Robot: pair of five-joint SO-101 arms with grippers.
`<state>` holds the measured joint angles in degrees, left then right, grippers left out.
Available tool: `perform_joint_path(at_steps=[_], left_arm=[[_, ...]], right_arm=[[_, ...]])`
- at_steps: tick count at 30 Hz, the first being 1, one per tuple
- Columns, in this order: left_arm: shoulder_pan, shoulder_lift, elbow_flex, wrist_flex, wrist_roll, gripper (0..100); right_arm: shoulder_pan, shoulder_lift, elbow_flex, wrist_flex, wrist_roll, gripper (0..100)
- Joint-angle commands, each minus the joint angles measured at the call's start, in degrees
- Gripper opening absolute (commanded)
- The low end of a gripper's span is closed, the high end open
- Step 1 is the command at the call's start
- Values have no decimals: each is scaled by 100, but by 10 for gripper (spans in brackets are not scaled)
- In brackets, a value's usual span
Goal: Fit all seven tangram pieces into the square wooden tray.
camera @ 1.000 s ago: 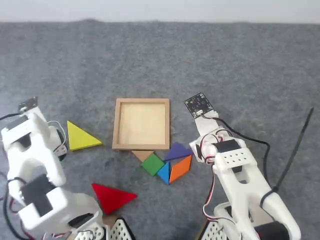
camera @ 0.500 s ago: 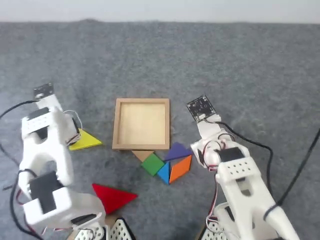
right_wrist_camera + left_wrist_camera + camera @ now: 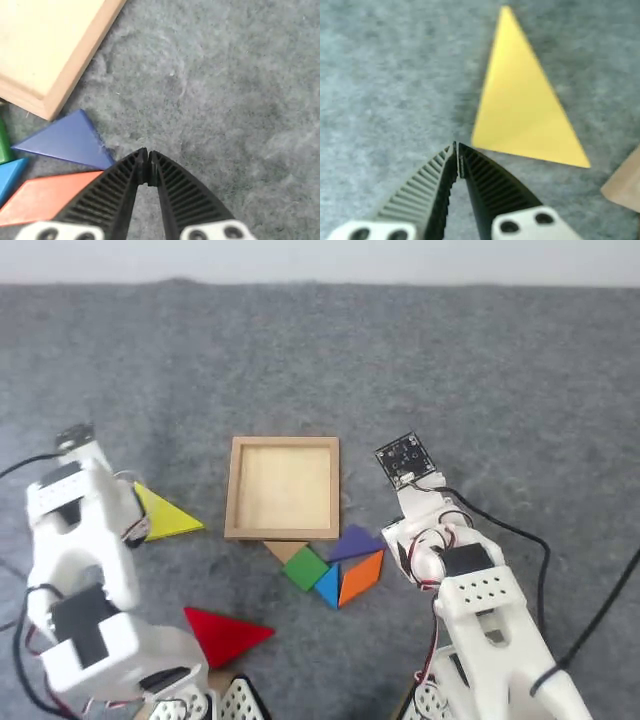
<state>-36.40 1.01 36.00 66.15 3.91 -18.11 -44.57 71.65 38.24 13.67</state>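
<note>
Seven tangram pieces lie on the grey felt-like cover of the desk (image 3: 500,370), all of them outside the square wooden tray (image 3: 231,490). The tray sits flat near the middle of the desk and its floor is bare.

Toward the left edge of the desk from the tray lies the yellow triangle (image 3: 520,100), near the tray but apart from it. The left gripper (image 3: 456,150) hangs over the cover with its jaws pressed together and nothing between them. Its tips are just beside the yellow triangle's nearest corner.

Along the tray's near rim five pieces are packed in a cluster. The tan triangle (image 3: 285,550) touches the rim, and the green square (image 3: 305,568) sits just beyond it toward the near edge. The blue triangle (image 3: 328,585) and the orange parallelogram (image 3: 360,575) lie side by side next to the square. The purple triangle (image 3: 65,142) sits just off the tray's near right corner. The red triangle (image 3: 225,633) lies alone, close to the near edge and well apart from the tray.

The right gripper (image 3: 148,155) is also closed and holds nothing. Its tips sit over bare cover right beside the purple triangle's point, on the side toward the desk's right edge. A black board (image 3: 403,457) on the right arm's wrist bears markings too small to read.
</note>
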Motion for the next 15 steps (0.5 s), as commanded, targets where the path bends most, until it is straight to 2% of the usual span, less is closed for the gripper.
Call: perform_joint_path(at_steps=[1,6,15], left_arm=[[-141,-9,-154,44,-149,12],[-35,343,-163,-273,-114,12],[791,431,-163,-264,-114,12]], right_arm=[[-145,-198,-97,-57,-26,9],[-356,-207,-70,-48,9,9],[-356,-215,-70,-48,9,9]])
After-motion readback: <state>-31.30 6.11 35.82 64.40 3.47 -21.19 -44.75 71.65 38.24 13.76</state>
